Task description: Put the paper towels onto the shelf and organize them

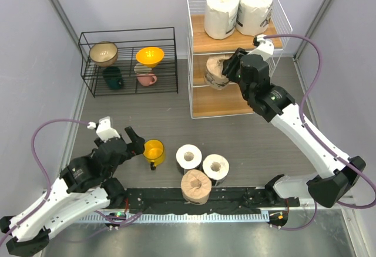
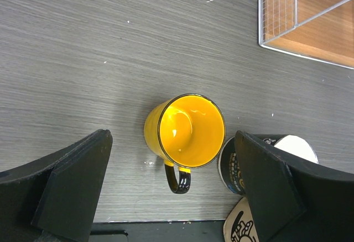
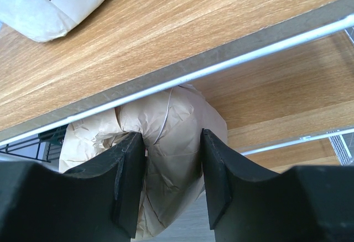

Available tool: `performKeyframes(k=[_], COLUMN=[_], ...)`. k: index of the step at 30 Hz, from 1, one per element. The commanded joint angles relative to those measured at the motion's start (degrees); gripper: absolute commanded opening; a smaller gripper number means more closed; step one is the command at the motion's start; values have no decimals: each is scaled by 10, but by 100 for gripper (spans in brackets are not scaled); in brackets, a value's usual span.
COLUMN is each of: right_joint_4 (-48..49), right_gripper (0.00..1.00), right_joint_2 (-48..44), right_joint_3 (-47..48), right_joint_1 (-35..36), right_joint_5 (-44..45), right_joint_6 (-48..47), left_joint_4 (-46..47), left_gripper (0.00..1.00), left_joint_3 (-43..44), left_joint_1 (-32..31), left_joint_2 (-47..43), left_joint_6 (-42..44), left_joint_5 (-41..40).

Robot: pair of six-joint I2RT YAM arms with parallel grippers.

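The shelf (image 1: 226,103) stands at the back right; two white paper towels (image 1: 221,12) (image 1: 254,7) stand on its top board. My right gripper (image 1: 229,69) is not yet shut on a beige paper-wrapped roll (image 1: 214,72) at the front of the middle tier. In the right wrist view the fingers (image 3: 130,170) straddle the roll's wall (image 3: 182,115) just under the top board. Three rolls stand on the table: two white (image 1: 189,156) (image 1: 215,166) and one beige (image 1: 195,185). My left gripper (image 1: 138,139) is open and empty over the yellow cup (image 2: 191,131).
A low black wire rack (image 1: 126,31) with bowls and cups stands at the back left. A dark-printed roll end (image 2: 235,167) lies just right of the cup. The shelf corner (image 2: 276,37) shows at the top right of the left wrist view. Grey walls close both sides.
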Motion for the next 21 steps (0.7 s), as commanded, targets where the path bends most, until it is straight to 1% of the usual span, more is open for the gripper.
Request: performKeyframes(k=[1, 5, 13, 21], right_joint_4=[83, 96, 100, 84], right_gripper=[46, 45, 36, 35], right_joint_2=[-7, -9, -27, -67], right_joint_3=[0, -11, -21, -41], right_joint_1=[-7, -9, -10, -10], right_joint_5=[31, 33, 17, -4], right_joint_6=[15, 22, 33, 43], left_joint_4=[-5, -10, -12, -12], left_gripper=[100, 100, 100, 100], left_joint_3=[1, 1, 2, 4], left_joint_1=[-3, -2, -3, -3], left_joint_2=[-9, -12, -16, -15], left_joint_6=[-3, -4, -5, -7], left_joint_5=[-16, -18, -17, -17])
